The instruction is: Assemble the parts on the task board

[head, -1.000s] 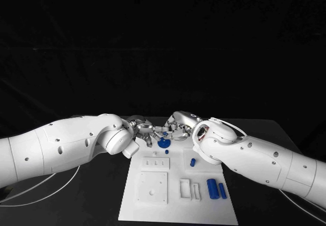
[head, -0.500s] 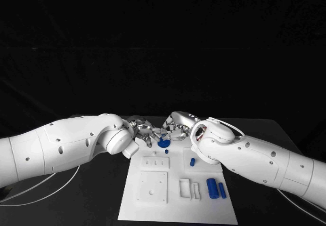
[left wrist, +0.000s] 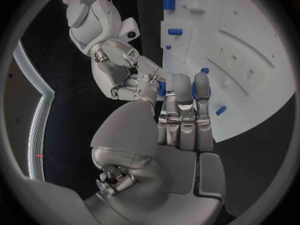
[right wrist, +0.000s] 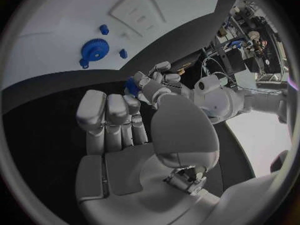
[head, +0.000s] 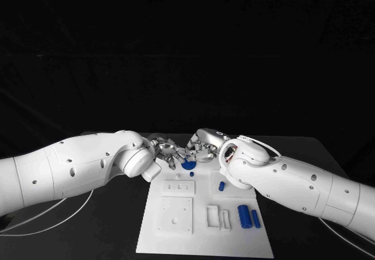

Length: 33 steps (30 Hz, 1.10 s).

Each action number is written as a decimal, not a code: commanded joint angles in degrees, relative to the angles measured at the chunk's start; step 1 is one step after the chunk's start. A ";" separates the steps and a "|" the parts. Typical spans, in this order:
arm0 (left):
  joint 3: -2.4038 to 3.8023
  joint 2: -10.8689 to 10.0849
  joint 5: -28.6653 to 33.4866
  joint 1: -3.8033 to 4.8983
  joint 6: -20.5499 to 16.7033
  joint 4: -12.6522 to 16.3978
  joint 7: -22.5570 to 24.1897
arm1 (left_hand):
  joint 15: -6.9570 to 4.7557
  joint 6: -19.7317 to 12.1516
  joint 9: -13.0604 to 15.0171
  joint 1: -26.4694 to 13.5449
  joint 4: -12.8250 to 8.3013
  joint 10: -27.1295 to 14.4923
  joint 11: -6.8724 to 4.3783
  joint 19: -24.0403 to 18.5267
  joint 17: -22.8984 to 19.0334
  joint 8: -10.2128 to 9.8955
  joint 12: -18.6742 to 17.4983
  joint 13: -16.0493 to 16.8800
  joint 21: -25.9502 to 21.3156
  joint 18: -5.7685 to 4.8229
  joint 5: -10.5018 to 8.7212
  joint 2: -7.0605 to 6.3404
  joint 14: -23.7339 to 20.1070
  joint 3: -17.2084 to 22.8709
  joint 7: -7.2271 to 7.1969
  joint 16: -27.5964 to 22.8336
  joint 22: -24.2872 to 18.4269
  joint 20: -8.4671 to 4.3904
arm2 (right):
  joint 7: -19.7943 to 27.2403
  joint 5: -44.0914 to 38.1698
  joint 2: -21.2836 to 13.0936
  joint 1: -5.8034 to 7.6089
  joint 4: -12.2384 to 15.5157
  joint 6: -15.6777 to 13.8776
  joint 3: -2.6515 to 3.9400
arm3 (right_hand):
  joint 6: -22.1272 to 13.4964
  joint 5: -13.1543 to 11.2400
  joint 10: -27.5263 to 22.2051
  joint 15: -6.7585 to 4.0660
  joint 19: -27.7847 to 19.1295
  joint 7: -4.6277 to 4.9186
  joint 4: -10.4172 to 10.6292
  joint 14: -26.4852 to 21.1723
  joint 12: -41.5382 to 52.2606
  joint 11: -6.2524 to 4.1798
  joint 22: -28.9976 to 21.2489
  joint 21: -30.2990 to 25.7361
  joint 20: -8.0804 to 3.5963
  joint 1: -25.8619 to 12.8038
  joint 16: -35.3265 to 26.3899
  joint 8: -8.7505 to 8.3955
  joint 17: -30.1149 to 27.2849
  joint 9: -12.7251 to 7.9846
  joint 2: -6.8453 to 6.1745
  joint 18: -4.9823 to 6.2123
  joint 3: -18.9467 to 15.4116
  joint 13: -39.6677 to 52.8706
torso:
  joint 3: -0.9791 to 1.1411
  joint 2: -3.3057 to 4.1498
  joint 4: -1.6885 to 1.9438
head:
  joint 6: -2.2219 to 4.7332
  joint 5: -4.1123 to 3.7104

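Note:
My left hand (head: 166, 150) and right hand (head: 201, 146) meet fingertip to fingertip over the far end of the white task board (head: 203, 238). A small blue part (right wrist: 131, 84) is pinched where the fingertips of both hands come together; it is also seen as the blue part (left wrist: 161, 89) between my left hand (left wrist: 181, 115) and right hand (left wrist: 119, 70). Just below them a blue gear (head: 187, 165) lies on the board, shown as the gear (right wrist: 95, 49) in the right wrist view. How much of the part each hand grips is partly hidden.
On the board lie a small blue peg (head: 191, 175), a short blue piece (head: 221, 186), two blue cylinders (head: 249, 217) at the near right, and raised white blocks (head: 215, 215). Cables (head: 47, 216) trail on the black table at the left.

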 commanded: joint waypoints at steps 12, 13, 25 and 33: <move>0.22 0.86 0.85 0.15 -0.14 -0.47 1.36 | -0.19 3.62 1.52 -4.16 -3.75 2.48 -0.72 -1.06 0.24 0.13 1.32 -0.06 1.50 -0.08 5.53 -1.32 0.00 13.78 -0.86 0.30 1.14 -0.30 | 0.77 -0.36 0.42 -0.11 0.63 1.56 -0.55 | 1.10 0.55 -0.04 -0.53 2.11 -0.47 -0.04 0.04 -0.35 -0.20 7.31 -0.28 -0.44 0.08 -0.48 0.27 -0.02 0.07 0.75 -0.57 -0.37 -0.10 | 0.07 -0.01 0.01 | -0.26 -0.02; 0.22 0.88 0.87 0.15 -0.14 -0.50 1.30 | -0.23 3.97 1.82 -4.68 -3.93 2.55 -0.78 -1.12 0.28 0.18 1.49 -0.05 1.64 -0.06 6.83 -1.49 0.04 14.71 -0.93 0.36 1.26 -0.34 | 0.76 -0.36 0.41 -0.11 0.64 1.54 -0.57 | 1.11 0.62 -0.01 -0.53 2.11 -0.47 -0.04 0.04 -0.31 -0.21 7.32 -0.27 -0.44 0.07 -0.46 0.27 0.00 0.07 0.76 -0.57 -0.38 -0.07 | 0.07 -0.01 0.03 | -0.29 -0.04; 0.19 1.15 0.26 0.02 -0.40 -0.86 0.15 | -1.81 9.26 7.79 -13.36 -9.84 2.71 -2.38 -0.47 2.81 0.19 10.56 2.38 3.75 -0.50 13.91 -2.36 1.60 19.14 -2.93 4.28 2.79 -1.82 | 0.76 -0.36 0.21 -0.14 0.87 0.96 -0.70 | 1.02 1.09 -0.08 -0.54 2.12 -0.48 0.01 0.04 -0.42 -0.22 7.30 -0.38 -0.44 -0.15 -0.57 0.25 -0.04 0.05 0.58 -0.57 -0.52 -0.14 | 0.14 -0.01 -0.07 | -0.54 -0.11; 0.17 1.21 -0.97 -0.07 0.02 -0.91 -0.36 | -2.42 11.35 9.93 -14.06 -10.75 2.78 -3.15 -0.23 4.45 0.36 15.18 3.75 4.52 -0.81 13.91 -2.31 1.93 18.48 -3.85 7.34 3.37 -2.41 | 0.92 -0.30 -0.25 -0.15 0.77 -0.58 -0.71 | -0.92 1.41 -0.83 -0.34 2.00 -0.17 1.09 -0.04 -1.67 0.01 7.07 -1.28 -0.33 -1.31 -1.23 0.18 -0.55 -0.12 -1.18 -0.46 -2.00 -1.15 | 0.10 -0.10 0.07 | -0.72 -0.08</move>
